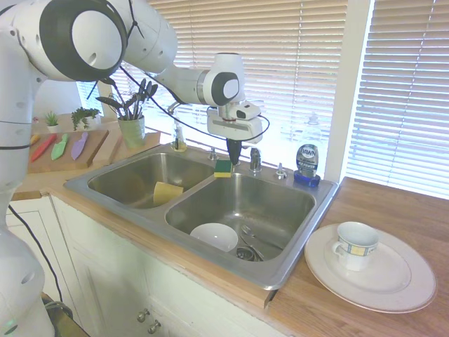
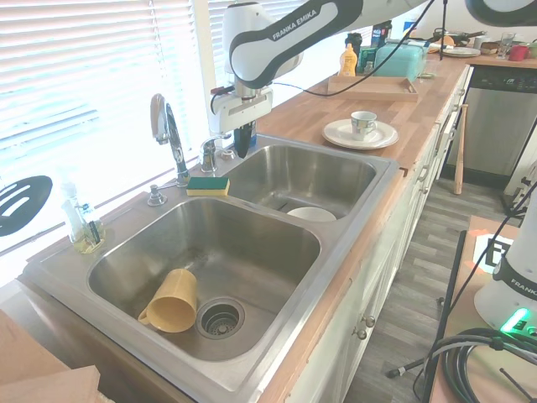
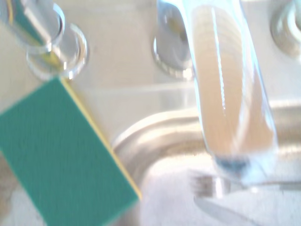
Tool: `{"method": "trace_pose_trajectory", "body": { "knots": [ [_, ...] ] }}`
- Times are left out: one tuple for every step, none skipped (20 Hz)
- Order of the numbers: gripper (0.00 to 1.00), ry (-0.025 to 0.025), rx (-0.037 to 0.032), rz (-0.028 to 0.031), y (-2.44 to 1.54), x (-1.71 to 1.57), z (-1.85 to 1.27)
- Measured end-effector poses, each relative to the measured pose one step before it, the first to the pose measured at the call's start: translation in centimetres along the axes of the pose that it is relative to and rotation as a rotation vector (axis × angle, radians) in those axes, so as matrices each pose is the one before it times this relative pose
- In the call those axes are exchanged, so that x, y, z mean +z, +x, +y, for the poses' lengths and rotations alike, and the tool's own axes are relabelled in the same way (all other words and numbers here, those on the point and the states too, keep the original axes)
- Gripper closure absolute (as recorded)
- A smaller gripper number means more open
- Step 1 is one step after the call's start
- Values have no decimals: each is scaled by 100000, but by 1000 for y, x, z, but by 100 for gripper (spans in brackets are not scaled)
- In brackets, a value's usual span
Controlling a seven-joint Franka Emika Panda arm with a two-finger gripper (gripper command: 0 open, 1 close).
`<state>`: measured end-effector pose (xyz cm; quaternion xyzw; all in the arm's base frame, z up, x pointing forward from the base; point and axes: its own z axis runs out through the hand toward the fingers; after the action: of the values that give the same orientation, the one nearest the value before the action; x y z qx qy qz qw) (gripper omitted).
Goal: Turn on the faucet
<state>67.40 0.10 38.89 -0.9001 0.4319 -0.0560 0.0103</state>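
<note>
we are on the approach step, our gripper [image 2: 244, 149] hanging with fingers apparently clenched on nothing just above the faucet [image 2: 170, 133] lever handle [image 2: 208, 151] on the sink [image 2: 352, 252] back ledge beside the green sponge [image 2: 207, 185], so next we likely nudge that lever.

Green sponge [image 2: 208, 185] on divider; yellow cup [image 2: 172, 302] in basin.
</note>
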Motion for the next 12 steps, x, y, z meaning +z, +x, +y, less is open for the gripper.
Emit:
{"method": "trace_pose_trajectory", "body": {
  "knots": [
    [100,-27,99,130,208,84,-417],
    [100,181,125,247,186,36,-376],
    [100,268,228,333,151,5,-260],
    [100,203,365,329,91,3,-180],
    [100,168,444,384,54,-11,-119],
    [100,249,455,390,48,-38,-68],
    [100,511,424,533,46,-62,-66],
    [100,610,391,561,55,-75,-70],
    [100,1185,525,1046,118,-135,-115],
    [100,1209,543,1174,148,-148,-115],
    [100,789,661,1047,99,-105,-89],
    [100,621,547,1046,64,-99,-99]
  ]
}}
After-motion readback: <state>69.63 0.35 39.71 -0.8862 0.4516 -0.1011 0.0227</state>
